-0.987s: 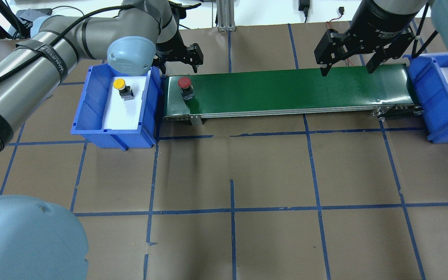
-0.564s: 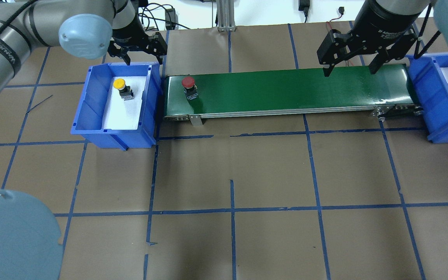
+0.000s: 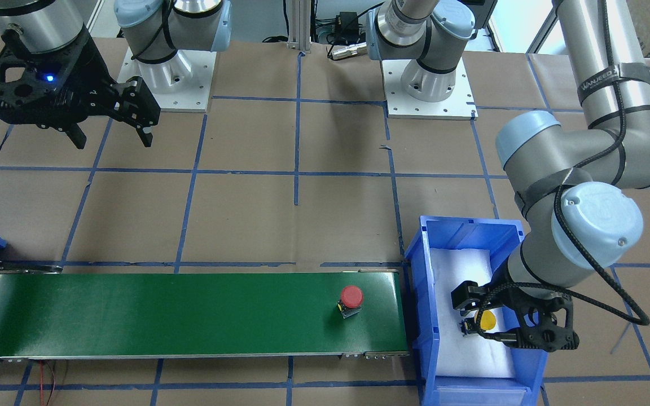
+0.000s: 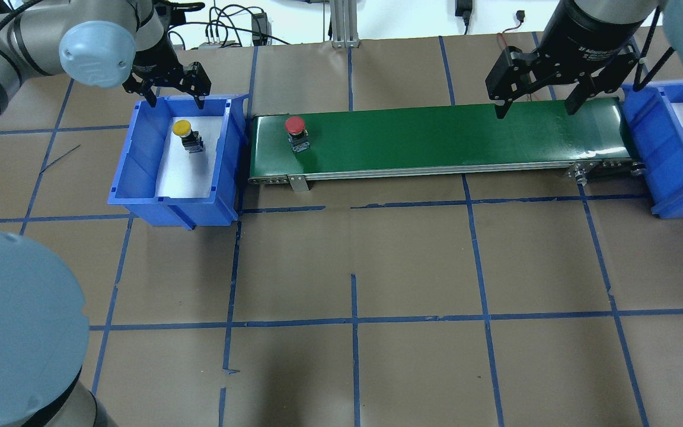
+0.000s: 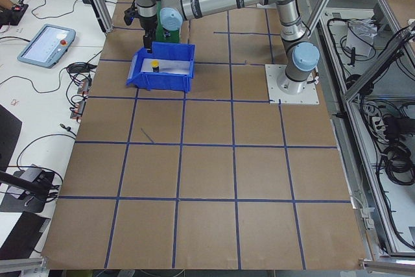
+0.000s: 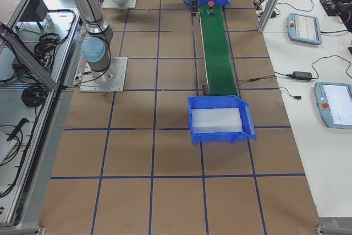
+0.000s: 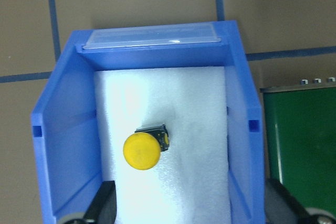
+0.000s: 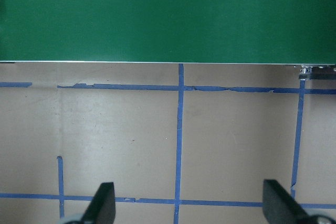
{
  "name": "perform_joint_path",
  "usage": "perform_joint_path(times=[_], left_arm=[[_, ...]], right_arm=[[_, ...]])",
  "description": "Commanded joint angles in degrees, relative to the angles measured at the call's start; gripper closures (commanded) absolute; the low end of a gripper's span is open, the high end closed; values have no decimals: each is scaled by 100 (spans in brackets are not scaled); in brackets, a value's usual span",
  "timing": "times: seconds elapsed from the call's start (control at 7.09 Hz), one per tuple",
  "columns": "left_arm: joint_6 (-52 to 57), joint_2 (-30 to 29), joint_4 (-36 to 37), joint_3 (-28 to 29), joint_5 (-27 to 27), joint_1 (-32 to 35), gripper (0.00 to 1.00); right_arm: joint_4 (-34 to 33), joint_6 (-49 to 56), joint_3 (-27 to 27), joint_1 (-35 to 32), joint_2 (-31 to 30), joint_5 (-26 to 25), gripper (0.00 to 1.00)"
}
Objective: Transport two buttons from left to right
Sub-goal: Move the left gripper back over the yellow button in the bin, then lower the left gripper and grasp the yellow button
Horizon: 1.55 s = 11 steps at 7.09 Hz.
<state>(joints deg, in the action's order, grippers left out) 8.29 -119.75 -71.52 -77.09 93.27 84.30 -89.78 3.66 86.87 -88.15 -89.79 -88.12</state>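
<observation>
The yellow button (image 4: 182, 127) stands on white foam inside the left blue bin (image 4: 131, 160). It also shows in the left wrist view (image 7: 142, 150) and in the front view (image 3: 486, 320). My left gripper (image 4: 176, 99) hangs open over the bin's far end, above the yellow button and holding nothing. The red button (image 4: 295, 124) stands upright near the left end of the green conveyor belt (image 4: 436, 136), also visible from the front (image 3: 351, 296). My right gripper (image 4: 535, 110) hovers open and empty over the table in front of the belt; its wrist view shows only belt and table.
A second blue bin (image 4: 670, 148) with a white foam floor stands at the belt's right end. The brown table with blue tape lines stretches in front of the belt. Teach pendants and cables lie on side benches (image 6: 305, 28).
My left gripper has swung left from the belt's left end to over the left bin. The red button has shifted a little rightward on the belt. The right gripper has barely moved.
</observation>
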Motion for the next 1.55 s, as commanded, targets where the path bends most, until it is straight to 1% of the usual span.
perform_joint_path(times=[0.0, 0.28, 0.56, 0.71, 0.85, 0.99, 1.13, 1.27, 1.41], left_arm=[[32, -311, 33, -68, -490, -176, 0], [41, -321, 190, -401, -529, -238, 0], [41, -329, 200, -298, -538, -335, 1], [41, -355, 235, -298, -538, -335, 6], [41, -382, 235, -315, -538, -344, 12], [41, -382, 235, -324, -547, -335, 28], [-37, -382, 235, -306, -547, -335, 66], [-3, -365, 244, -272, -529, -335, 71], [-46, -312, 253, -245, -546, -335, 73]], right_arm=[[66, 3, -4, 9, 6, -30, 0], [84, 12, -4, 9, 6, -30, 0], [84, 20, 5, 44, 23, -21, 0], [84, 64, -4, 105, 15, 31, 0], [93, 64, 5, 114, 14, 40, 0], [93, 64, 14, 106, 14, 40, 0], [101, 64, 22, 114, 14, 40, 0], [101, 56, 66, 97, -12, 40, 0], [93, 56, 110, 97, -29, 40, 0]])
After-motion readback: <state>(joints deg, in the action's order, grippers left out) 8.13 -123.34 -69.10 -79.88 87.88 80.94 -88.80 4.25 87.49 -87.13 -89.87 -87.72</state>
